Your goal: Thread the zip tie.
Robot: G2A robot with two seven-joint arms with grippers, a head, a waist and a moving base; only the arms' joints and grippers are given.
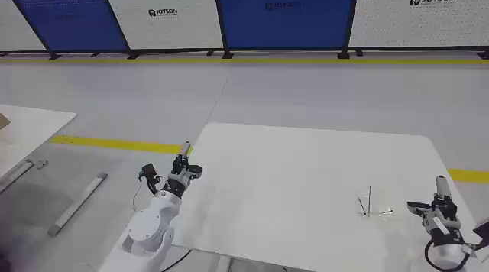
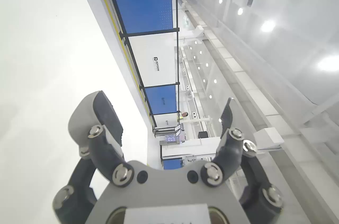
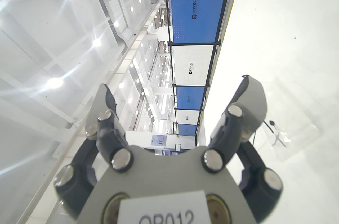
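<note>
Top view: a small scatter of zip ties (image 1: 370, 205), dark and pale strips crossing one another, lies on the white bench (image 1: 290, 188), close to the side of the bench where the right end effector (image 3: 176, 86) hangs, near the ties but touching none. Its two fingers stand spread wide with nothing between them. The left end effector (image 2: 166, 106) sits at the opposite side of the bench, well apart from the ties, likewise spread wide and empty. Threading has, by the look of it, not begun: no tie is lifted and none is looped. The step in hand is judged to be the first pickup. Doing it well probably means singling out one strip from the crossed bunch, closing on it toward its head end so the tail is left free, and lifting cleanly so its neighbours are not dragged along. The thin strips lie flat on the bench, so the fingers would need to come down almost onto the surface; a shallow pinch risks sliding off. The left end effector would then take the tail and steer it into the head's slot.
</note>
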